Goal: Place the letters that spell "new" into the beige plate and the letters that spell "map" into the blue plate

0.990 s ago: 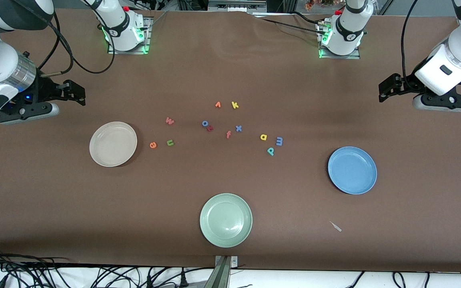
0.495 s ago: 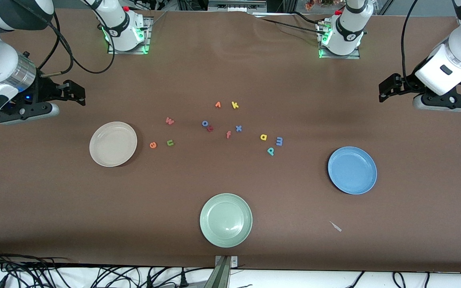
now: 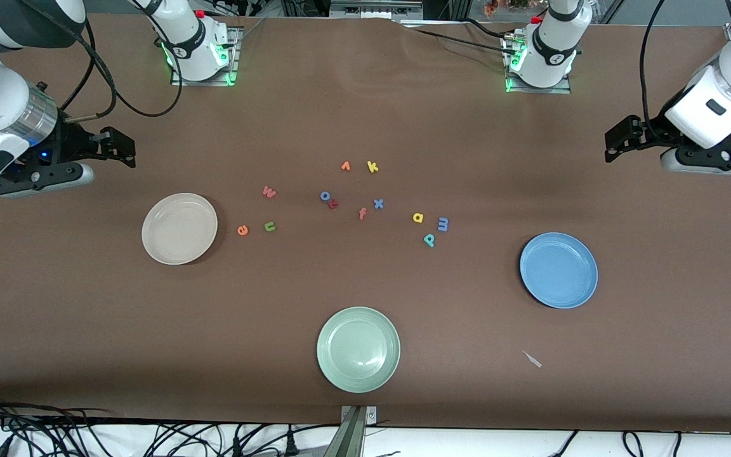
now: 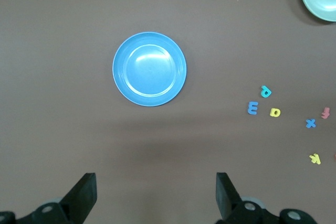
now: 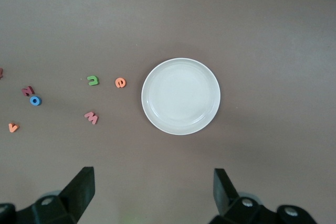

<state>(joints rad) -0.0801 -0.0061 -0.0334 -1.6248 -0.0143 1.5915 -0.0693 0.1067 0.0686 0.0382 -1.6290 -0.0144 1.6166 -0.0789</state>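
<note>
Start of the sorting task: all 6 task letters lie on the table (image 3: 365,393) and all 3 plates are bare. The beige plate (image 3: 179,228) sits toward the right arm's end; just beside it lie the orange e (image 3: 243,230) and the green n (image 3: 270,226), with the pinkish-red w (image 3: 269,192) a little farther from the front camera. The blue plate (image 3: 558,270) sits toward the left arm's end; near it cluster the yellow a (image 3: 417,218), the periwinkle m (image 3: 443,224) and the teal p (image 3: 429,240). Each word thus lies on the side of its own plate, which suggests 1 arm can serve each group.

Between the 2 groups lie distractors: an orange v (image 3: 345,166), a yellow k (image 3: 372,167), a blue o (image 3: 325,195), a dark red letter (image 3: 333,204) touching it, a red-orange f (image 3: 362,213) and a blue x (image 3: 378,204). The pale green plate (image 3: 358,349), nearest the front camera, has no role.

The right gripper (image 5: 152,195) hangs high over the table's edge near the beige plate, jaws spread and holding nothing. The left gripper (image 4: 156,195) hangs likewise near the blue plate, jaws spread and holding nothing. Both wrist views frame their own plate, a likely staging pose before descent.
</note>
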